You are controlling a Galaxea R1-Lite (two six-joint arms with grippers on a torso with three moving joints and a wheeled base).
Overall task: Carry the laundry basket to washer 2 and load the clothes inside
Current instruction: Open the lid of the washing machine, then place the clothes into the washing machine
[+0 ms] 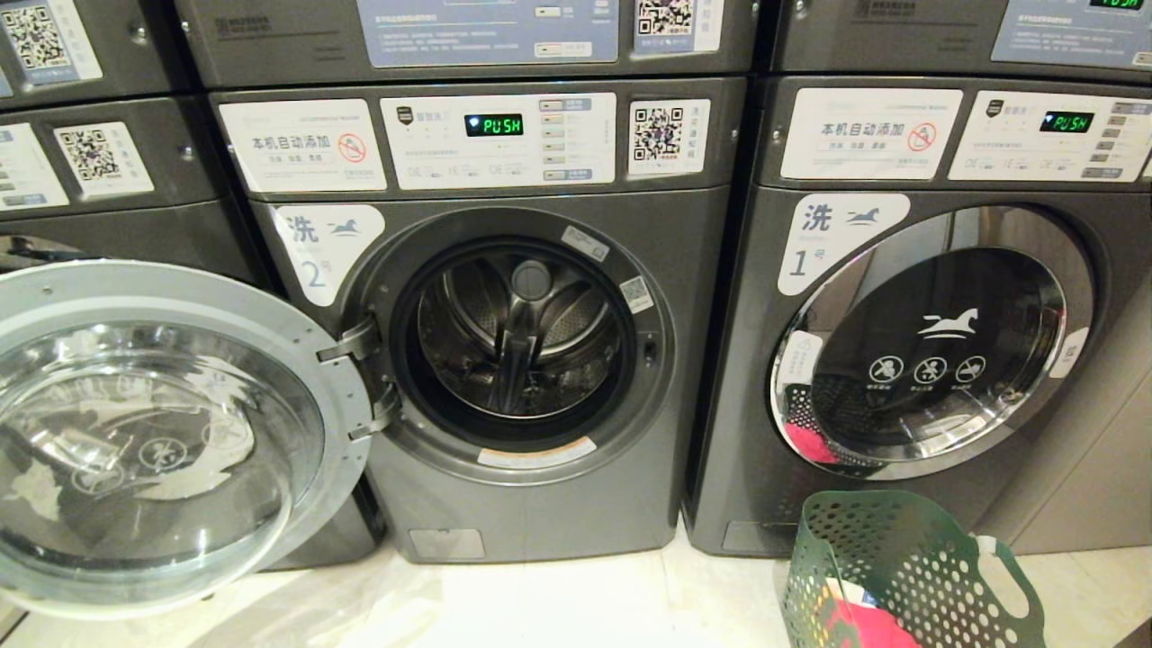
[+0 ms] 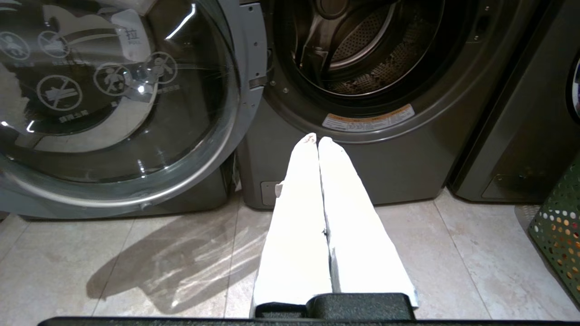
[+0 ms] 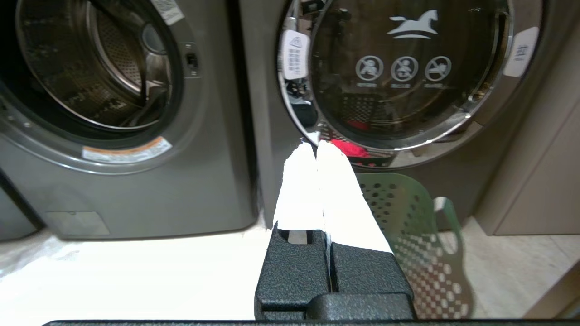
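Washer 2 (image 1: 576,504) stands straight ahead, its round glass door (image 1: 153,432) swung wide open to the left and its steel drum (image 1: 517,333) bare. The dark green laundry basket (image 1: 909,567) sits on the floor at the lower right, in front of washer 1. Pink-red clothes (image 1: 855,625) show inside it. My left gripper (image 2: 317,138) is shut and empty, pointing at washer 2's front (image 2: 385,167) below the opening. My right gripper (image 3: 316,144) is shut and empty too, pointing at the lower left edge of washer 1's door. Neither arm shows in the head view.
Washer 1 (image 1: 747,432) stands to the right with its chrome-ringed door (image 1: 936,342) closed, mirroring the basket. Another grey washer (image 1: 117,180) stands at the left behind the open door. More machines are stacked above. The floor (image 1: 576,603) is pale tile.
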